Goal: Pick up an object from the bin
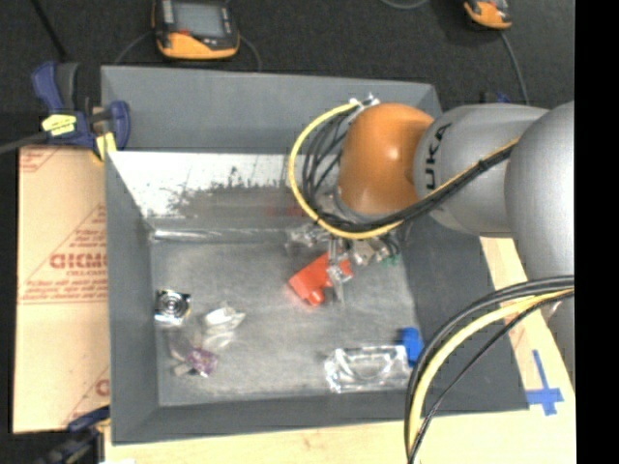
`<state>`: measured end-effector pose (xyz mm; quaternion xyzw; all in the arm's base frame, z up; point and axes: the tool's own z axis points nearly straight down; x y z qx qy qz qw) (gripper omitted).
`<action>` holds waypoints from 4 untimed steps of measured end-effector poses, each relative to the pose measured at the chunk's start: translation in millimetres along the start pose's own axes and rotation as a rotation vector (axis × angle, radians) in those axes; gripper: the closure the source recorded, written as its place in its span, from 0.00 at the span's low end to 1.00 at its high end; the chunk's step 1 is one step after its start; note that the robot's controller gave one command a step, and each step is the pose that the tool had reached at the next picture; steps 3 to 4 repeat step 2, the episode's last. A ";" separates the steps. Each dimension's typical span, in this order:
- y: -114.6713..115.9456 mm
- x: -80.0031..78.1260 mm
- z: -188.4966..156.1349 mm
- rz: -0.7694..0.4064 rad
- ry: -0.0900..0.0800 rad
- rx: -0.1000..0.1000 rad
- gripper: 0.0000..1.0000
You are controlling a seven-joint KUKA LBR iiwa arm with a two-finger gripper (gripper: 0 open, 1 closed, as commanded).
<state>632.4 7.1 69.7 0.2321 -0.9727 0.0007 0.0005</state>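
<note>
Noting claw [338,271], red block [309,284] just at its left, clear plastic pack [368,367] below, we cannot tell its grip.

In the bin [126,288], a block [308,284] was found near the middle of the floor. The gripper [338,267] was placed just beside it, at its right, toward the back wall. A knob [172,307] was set at the left side, with a wrapper [221,320] just to its right and a small trinket [199,361] in front of both. A container [366,367] was laid along the front right, with a cap [410,342] at its right end, well apart from the block.
</note>
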 end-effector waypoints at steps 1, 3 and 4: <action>-1.6 -0.9 -2.2 0.004 -0.004 0.001 0.00; -2.1 -2.7 -4.9 0.005 -0.009 0.003 1.00; -2.1 -2.7 -4.9 0.005 -0.009 0.003 1.00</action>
